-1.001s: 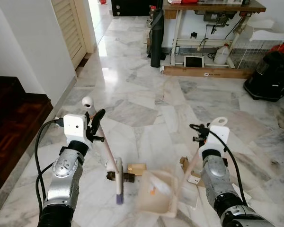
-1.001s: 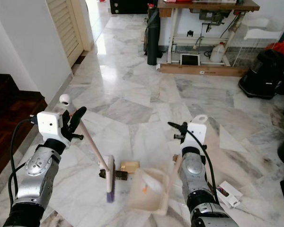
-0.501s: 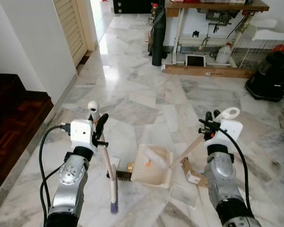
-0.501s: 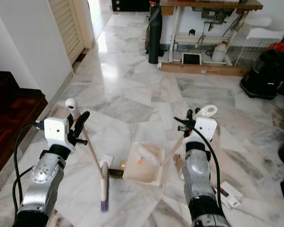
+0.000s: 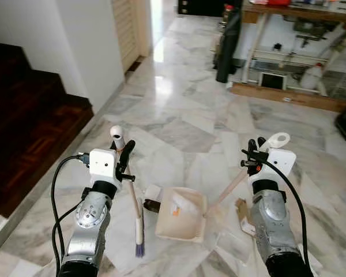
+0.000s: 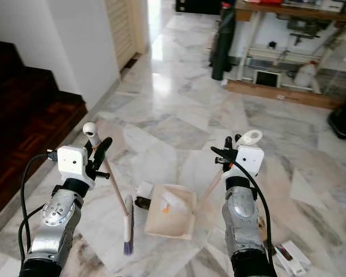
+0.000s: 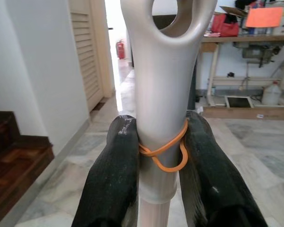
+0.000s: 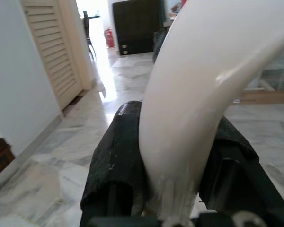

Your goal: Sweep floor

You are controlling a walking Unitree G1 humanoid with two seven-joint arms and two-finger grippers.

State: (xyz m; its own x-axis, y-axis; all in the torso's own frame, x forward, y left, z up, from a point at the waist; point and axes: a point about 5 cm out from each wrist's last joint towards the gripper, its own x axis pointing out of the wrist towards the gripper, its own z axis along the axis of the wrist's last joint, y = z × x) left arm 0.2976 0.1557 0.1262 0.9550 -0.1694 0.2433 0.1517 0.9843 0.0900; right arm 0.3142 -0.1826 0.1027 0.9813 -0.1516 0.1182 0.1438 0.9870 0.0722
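Stairs (image 5: 29, 115) flank broom (image 5: 135, 216), dustpan (image 5: 181, 214), litter (image 5: 153, 192).

A cream dustpan (image 5: 181, 214) and a broom head (image 5: 139, 231) were held just above the marble floor, which carried white scraps (image 5: 153, 192) and what looked like cardboard (image 5: 241, 209).

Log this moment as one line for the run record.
left hand: shut on broom | right hand: shut on dustpan handle | dustpan: held just above marble floor, beside broom head
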